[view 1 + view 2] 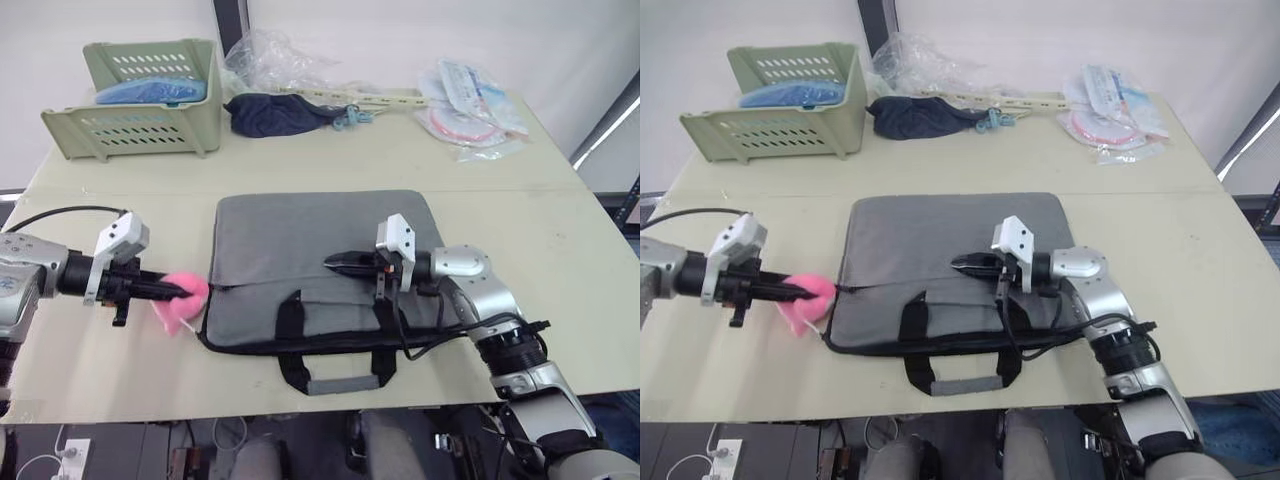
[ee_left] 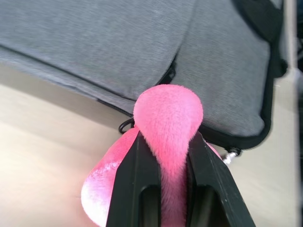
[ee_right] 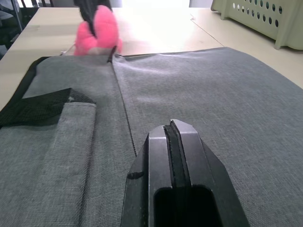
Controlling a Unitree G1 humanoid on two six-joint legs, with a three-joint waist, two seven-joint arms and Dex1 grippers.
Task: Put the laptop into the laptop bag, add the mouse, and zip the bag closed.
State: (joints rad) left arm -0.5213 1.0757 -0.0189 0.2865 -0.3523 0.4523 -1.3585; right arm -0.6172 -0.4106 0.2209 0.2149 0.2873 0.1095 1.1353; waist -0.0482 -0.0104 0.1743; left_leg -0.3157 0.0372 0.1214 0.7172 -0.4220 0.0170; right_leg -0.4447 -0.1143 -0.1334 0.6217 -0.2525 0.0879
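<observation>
- We see the laptop bag (image 1: 300, 250) is grey woven cloth, matt, with black strap trim.
- The pink lump (image 2: 168, 118) looks soft and fuzzy.
- The green basket (image 1: 140, 95) looks like smooth plastic.

We saw a plain grey laptop bag (image 1: 300, 255) edged in black, with black straps and a grey-wrapped handle. Beside it lay a bright pink fluffy lump (image 1: 180, 300), pinched between black fingers (image 2: 132, 189). The table (image 1: 120, 370) was pale cream. A sage-green perforated basket (image 1: 140, 100) held something blue (image 1: 150, 92). A dark navy cloth bundle (image 1: 275, 115) lay near clear plastic packets (image 1: 470, 105) with pink and blue markings.
</observation>
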